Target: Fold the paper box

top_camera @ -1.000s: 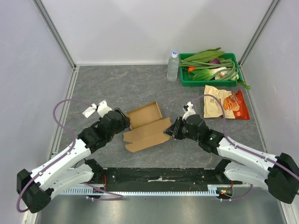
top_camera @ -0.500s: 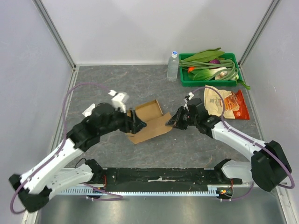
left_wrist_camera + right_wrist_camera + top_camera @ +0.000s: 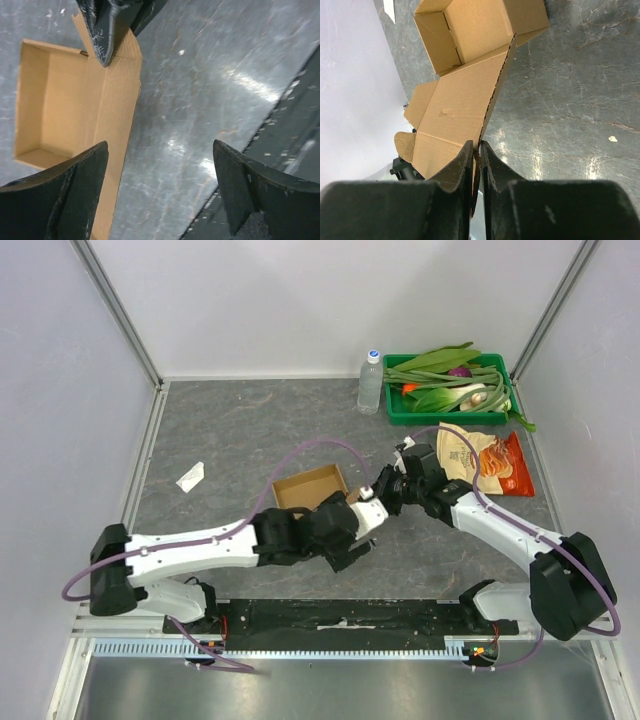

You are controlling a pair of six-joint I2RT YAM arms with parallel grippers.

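The paper box (image 3: 308, 486) is a brown carton with its tray formed and open on top; its lid panel reaches toward the right gripper. In the right wrist view the tray (image 3: 470, 35) lies ahead and the lid panel (image 3: 455, 110) slopes up to my right gripper (image 3: 476, 150), which is shut on the lid's edge. In the top view the right gripper (image 3: 381, 502) is at the box's right end. My left gripper (image 3: 348, 540) hangs in front of and right of the box, open and empty (image 3: 160, 190). The box (image 3: 60, 100) lies beside its left finger.
A water bottle (image 3: 370, 382) and a green tray (image 3: 396, 412) of vegetables stand at the back right. An orange-tan snack bag (image 3: 480, 462) lies behind the right arm. A white paper scrap (image 3: 190, 476) lies at the left. A black rail (image 3: 340, 618) runs along the front edge.
The left arm has swung from the box's left side round its front to the right, its gripper off the box. The right gripper still holds the lid edge. The box's tray has stayed nearly in place.
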